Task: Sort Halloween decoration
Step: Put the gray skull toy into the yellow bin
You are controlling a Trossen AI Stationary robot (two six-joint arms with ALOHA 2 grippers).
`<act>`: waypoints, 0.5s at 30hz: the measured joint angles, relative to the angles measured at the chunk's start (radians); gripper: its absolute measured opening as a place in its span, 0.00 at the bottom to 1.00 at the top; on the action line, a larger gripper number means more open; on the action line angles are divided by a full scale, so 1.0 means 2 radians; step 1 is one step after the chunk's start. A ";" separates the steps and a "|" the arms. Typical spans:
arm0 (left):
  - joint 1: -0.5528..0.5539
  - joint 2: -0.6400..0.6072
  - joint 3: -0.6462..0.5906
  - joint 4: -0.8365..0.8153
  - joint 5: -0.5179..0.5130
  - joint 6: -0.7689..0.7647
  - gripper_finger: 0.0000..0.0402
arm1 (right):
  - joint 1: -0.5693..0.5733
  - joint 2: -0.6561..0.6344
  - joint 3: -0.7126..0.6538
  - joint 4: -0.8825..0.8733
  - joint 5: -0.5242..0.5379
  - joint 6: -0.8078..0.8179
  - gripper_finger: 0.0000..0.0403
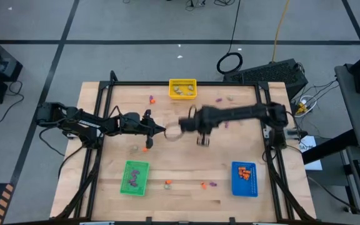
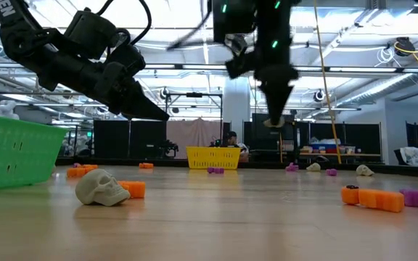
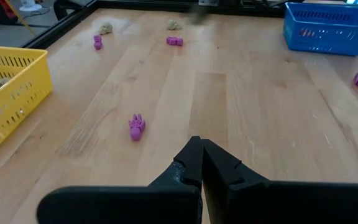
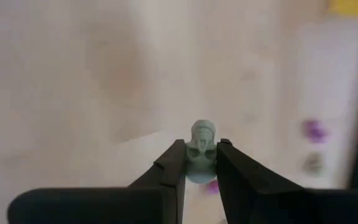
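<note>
while the right gripper (image 4: 201,158) is pinching a small pale skull (image 4: 201,149) by its sides above the table middle, it is looking light, hard and slippery, and the left gripper (image 3: 201,158) is waiting pressed together nearby.

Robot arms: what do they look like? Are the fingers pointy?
Both arms are black with chunky joints. The left arm carries looping black cables. The right arm shows small green lights in the low view. The left gripper has flat black fingers tapering to points. The right gripper looks the same.
</note>
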 joint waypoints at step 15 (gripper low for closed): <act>0.000 0.000 0.000 0.007 0.000 -0.001 0.01 | -0.248 0.015 0.000 0.338 -0.100 -0.228 0.15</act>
